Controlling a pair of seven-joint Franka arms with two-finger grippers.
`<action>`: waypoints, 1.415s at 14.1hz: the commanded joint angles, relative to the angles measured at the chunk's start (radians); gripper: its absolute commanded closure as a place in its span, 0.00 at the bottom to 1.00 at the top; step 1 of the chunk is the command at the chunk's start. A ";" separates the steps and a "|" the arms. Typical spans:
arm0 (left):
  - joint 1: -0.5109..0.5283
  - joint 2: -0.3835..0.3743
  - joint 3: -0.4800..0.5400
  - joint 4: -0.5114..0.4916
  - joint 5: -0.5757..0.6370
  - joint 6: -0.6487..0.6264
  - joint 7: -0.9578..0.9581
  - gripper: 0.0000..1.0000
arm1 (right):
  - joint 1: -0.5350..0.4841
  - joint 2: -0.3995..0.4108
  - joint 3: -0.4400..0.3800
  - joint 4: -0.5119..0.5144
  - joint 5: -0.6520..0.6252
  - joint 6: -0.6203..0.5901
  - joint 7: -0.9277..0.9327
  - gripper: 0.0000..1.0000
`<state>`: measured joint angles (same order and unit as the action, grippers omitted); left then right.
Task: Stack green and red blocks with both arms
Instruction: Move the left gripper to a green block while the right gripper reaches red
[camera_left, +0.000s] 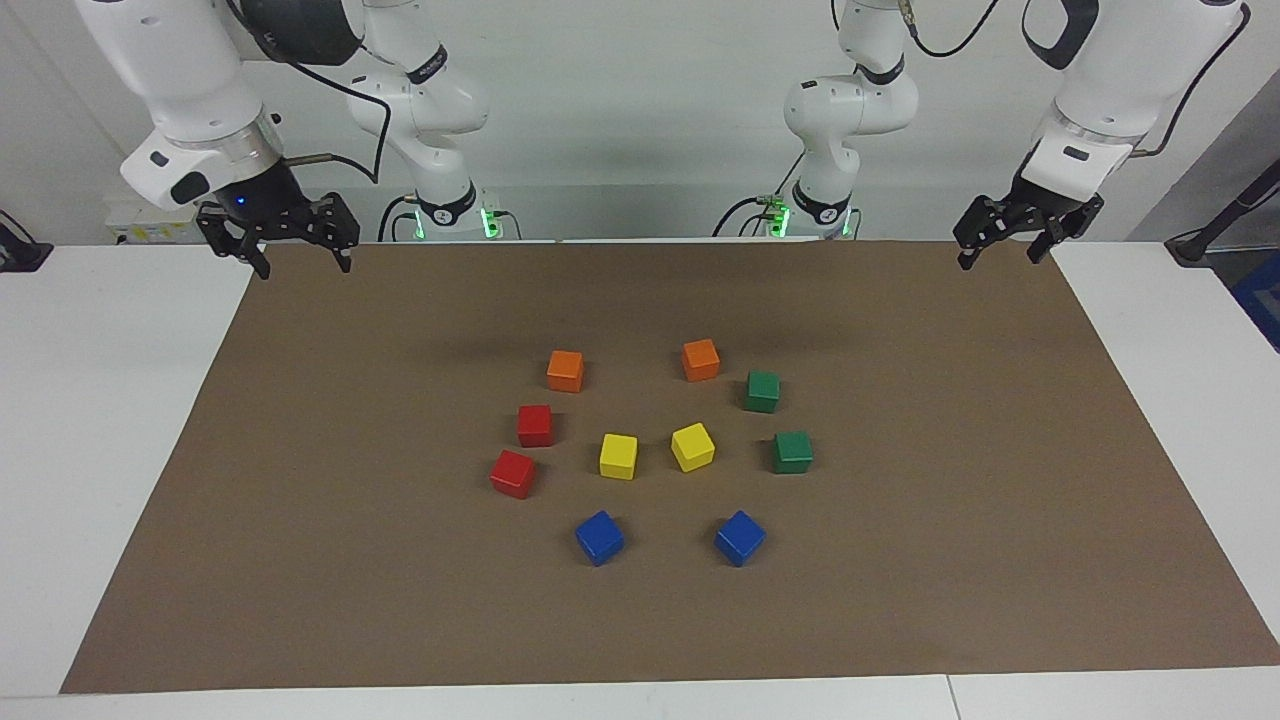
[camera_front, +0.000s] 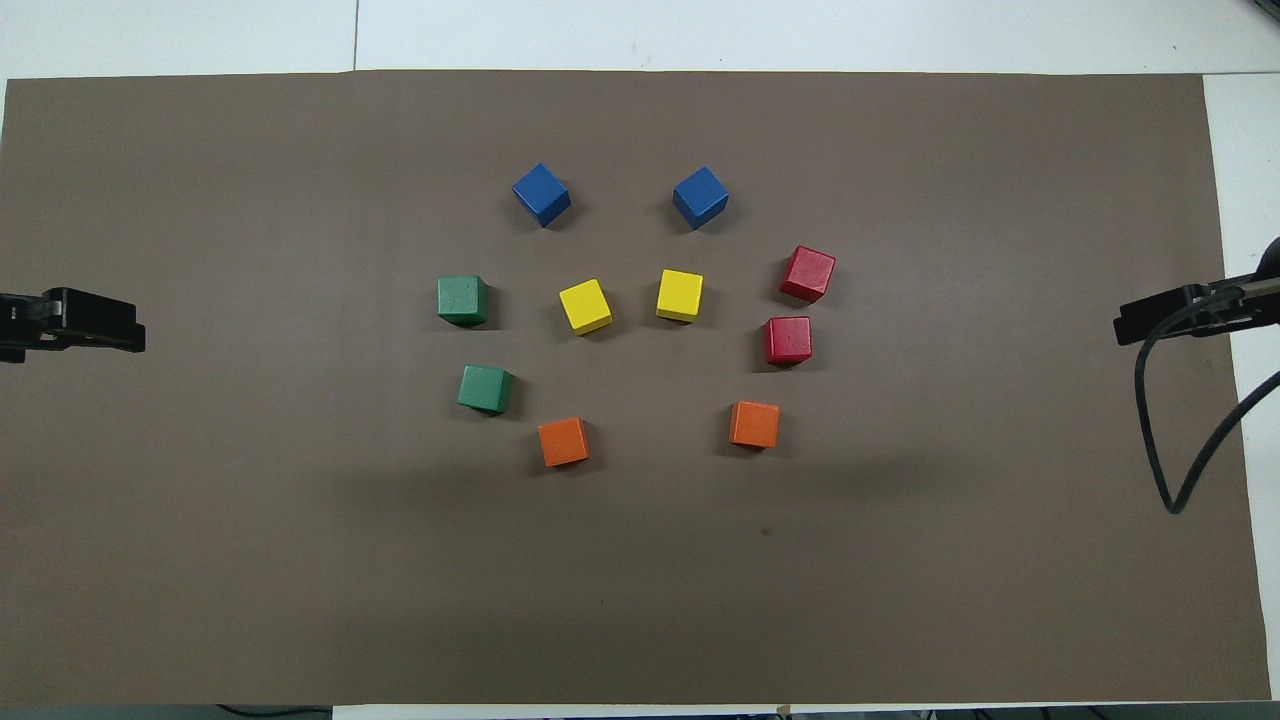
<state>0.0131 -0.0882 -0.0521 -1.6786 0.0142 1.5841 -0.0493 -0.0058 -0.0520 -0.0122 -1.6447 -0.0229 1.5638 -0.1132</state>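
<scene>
Nothing is stacked yet. The left end effector and the right end effector both hang open and empty high over the middle of the mat's short edges. The green blocks sit toward the left arm's end of the tabletop, the red blocks toward the right arm's. Next, each arm should descend onto its nearer block

On my brown mat, laid over the white table, I note six loose cubes near the centre, all apart: two orange cubes nearest my edge, two yellow cubes mid-mat, and two blue cubes farthest out.
</scene>
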 joint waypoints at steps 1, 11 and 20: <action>0.002 -0.011 -0.002 -0.009 -0.003 0.010 0.013 0.00 | -0.008 0.001 0.005 0.003 0.006 -0.005 0.012 0.00; -0.001 -0.033 -0.002 -0.050 -0.005 0.022 0.014 0.00 | -0.007 -0.026 0.006 -0.058 0.004 -0.002 0.001 0.00; -0.156 -0.019 -0.005 -0.190 -0.092 0.213 -0.004 0.00 | 0.158 0.044 0.096 -0.175 0.008 0.275 0.427 0.05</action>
<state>-0.0999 -0.0943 -0.0685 -1.8174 -0.0546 1.7384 -0.0509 0.1368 -0.0424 0.0687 -1.7956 -0.0203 1.7807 0.2428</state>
